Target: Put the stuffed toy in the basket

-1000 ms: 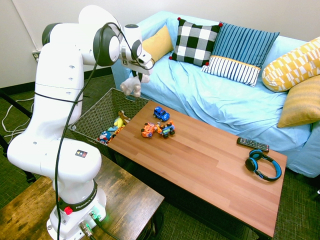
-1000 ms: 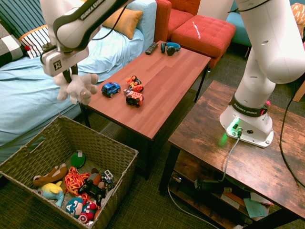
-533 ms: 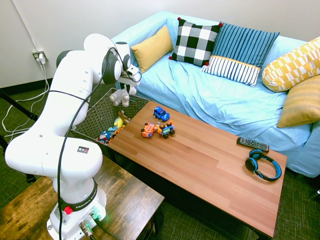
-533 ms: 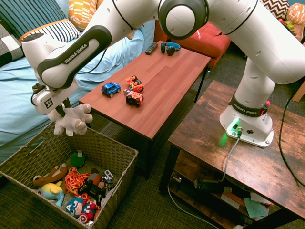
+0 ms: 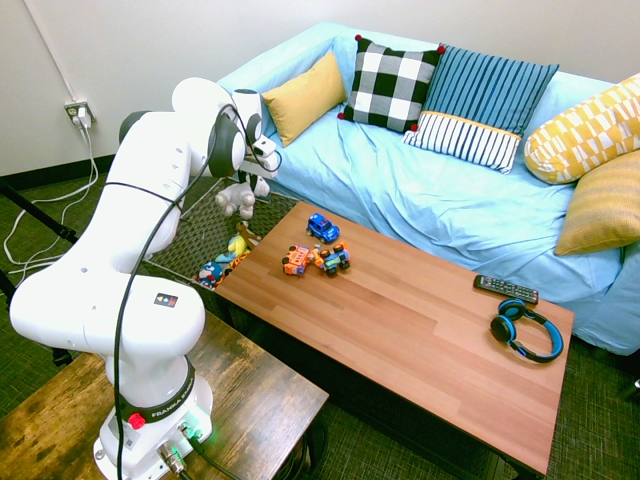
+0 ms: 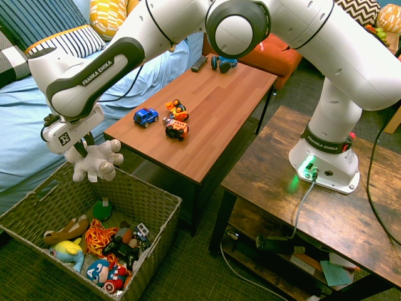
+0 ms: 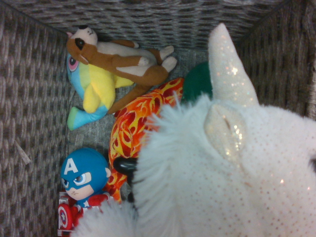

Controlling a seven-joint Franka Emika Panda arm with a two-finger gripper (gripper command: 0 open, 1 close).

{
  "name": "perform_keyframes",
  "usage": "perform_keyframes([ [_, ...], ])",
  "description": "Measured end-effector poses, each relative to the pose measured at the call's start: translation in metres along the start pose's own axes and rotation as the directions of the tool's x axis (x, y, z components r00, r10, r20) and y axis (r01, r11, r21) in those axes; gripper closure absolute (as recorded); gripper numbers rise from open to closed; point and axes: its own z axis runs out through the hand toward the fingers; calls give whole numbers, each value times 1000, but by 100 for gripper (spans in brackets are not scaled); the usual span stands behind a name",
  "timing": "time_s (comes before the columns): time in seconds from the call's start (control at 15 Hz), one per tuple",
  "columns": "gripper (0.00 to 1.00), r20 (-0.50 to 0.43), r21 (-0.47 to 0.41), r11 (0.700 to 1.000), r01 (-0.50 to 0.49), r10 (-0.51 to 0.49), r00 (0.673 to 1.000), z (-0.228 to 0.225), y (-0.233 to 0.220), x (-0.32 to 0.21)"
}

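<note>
Lowered since a second ago, the toy (image 6: 95, 161) is now held just above the basket (image 6: 139, 195), jaws of the gripper (image 6: 81, 148) clenched on it. Below, plush figures (image 7: 106, 79) lie inside. Beyond, toy cars (image 6: 164, 120) sit on the table (image 6: 220, 100).

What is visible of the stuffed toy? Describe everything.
The stuffed toy is a small white plush animal with stubby rounded legs, fluffy mane, glittery horn and speckled fabric. It hangs from the shut gripper, legs splayed, above the basket near its rim, touching nothing else that shows.
</note>
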Motion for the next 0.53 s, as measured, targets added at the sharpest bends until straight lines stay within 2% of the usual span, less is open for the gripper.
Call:
perform_keyframes([
  [0.53,0,17,-9,1000,5,-5,1000,1,-1,-6],
])
